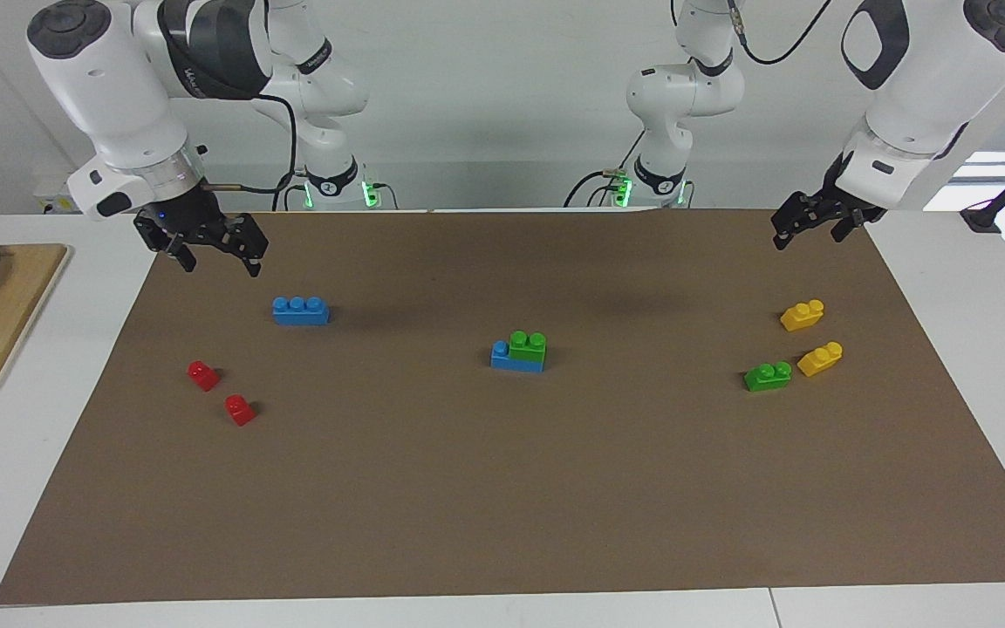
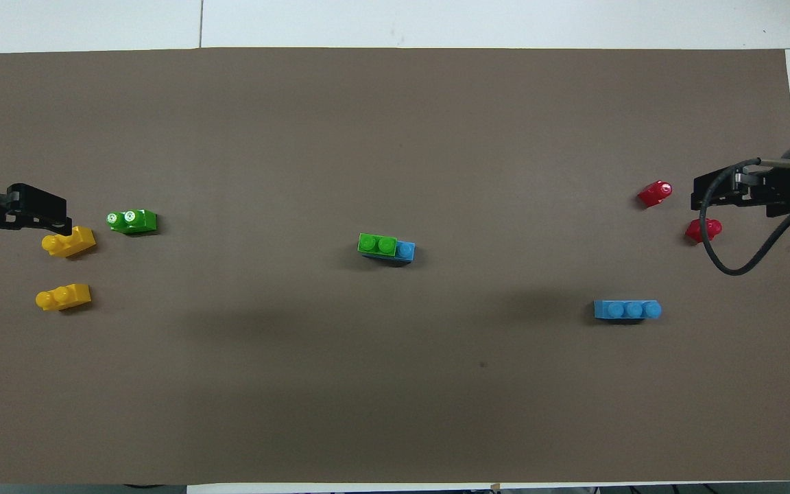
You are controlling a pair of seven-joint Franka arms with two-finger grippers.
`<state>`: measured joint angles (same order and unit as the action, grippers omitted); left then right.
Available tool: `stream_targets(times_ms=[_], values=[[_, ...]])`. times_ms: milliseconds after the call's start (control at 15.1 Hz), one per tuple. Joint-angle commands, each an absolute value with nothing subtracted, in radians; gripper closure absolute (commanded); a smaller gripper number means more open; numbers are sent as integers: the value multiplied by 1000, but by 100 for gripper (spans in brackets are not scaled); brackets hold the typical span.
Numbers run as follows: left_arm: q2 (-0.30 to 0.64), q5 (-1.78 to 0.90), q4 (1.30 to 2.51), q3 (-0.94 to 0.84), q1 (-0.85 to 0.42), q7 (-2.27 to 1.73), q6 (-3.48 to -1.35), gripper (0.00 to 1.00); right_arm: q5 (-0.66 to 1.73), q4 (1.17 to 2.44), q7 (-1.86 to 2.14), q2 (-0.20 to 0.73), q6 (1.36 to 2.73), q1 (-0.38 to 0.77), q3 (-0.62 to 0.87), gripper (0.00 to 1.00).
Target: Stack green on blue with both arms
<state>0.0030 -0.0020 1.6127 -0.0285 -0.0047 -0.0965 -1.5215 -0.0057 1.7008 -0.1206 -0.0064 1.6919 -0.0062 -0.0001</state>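
At the centre of the frame a green brick (image 1: 527,344) sits pressed onto a blue brick (image 1: 516,359), covering two studs. Both look light, rigid and slick, best pinched across the flat long sides. The right gripper (image 1: 216,251), upper left, and the left gripper (image 1: 816,227), upper right, hang parted and empty.

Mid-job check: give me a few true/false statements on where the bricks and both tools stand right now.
1. A green brick sits on a blue brick at mid-mat. True.
2. The left tool holds the second green brick. False: that brick lies on the mat beside the yellow bricks.
3. The other blue brick carries nothing. True.
4. The right tool grips a red brick. False: it holds nothing, and both red bricks lie on the mat.
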Motion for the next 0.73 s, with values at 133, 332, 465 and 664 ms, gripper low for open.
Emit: stream_targets(times_ms=[133, 332, 465, 664], values=[[26, 6, 1548, -31, -9, -83, -1488, 0, -25, 1681, -97, 2, 1674, -15, 9, 0], [25, 6, 1548, -31, -9, -81, -1502, 0, -25, 1681, -75, 2, 1674, -15, 9, 0], [26, 6, 1548, -31, -2, -80, -1508, 0, -25, 1681, -77, 2, 1674, -15, 9, 0], [28, 8, 1548, -29, -9, -83, -1519, 0, -25, 1683, -77, 2, 1674, -15, 11, 0]])
